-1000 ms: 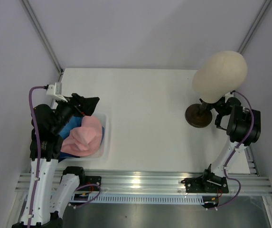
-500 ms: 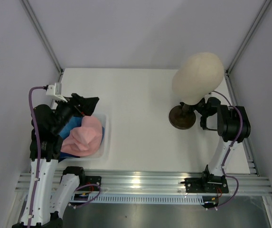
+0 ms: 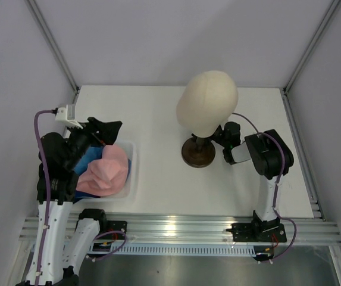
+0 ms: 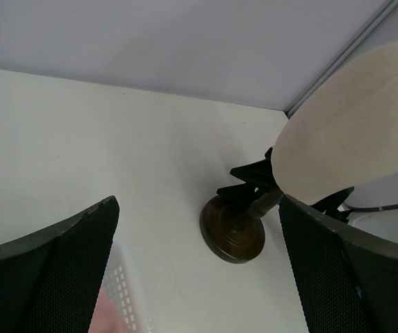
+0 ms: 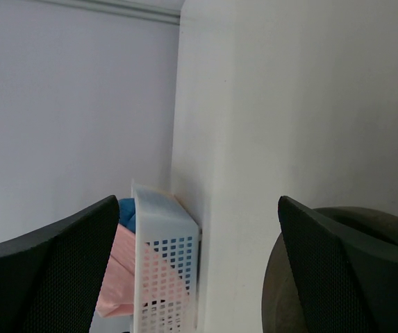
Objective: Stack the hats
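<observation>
**Hats heaped in tray**

A pink hat (image 3: 106, 170) and light blue hat (image 3: 88, 159) are seen bundled in the clear tray (image 3: 134, 162). The left gripper (image 3: 112, 128) is held over them, jaws apart, likely for picking; the right gripper (image 3: 221, 136), likewise spread, is set beside the head form (image 3: 207, 110).

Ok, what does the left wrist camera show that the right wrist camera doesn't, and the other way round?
Only the left wrist view shows the beige head form and the stem that carries it.

Only the right wrist view shows the blue hat, lying in the clear plastic tray behind the pink hat.

Both show the dark brown round base, the tray, a bit of the pink hat, and the white table.
</observation>
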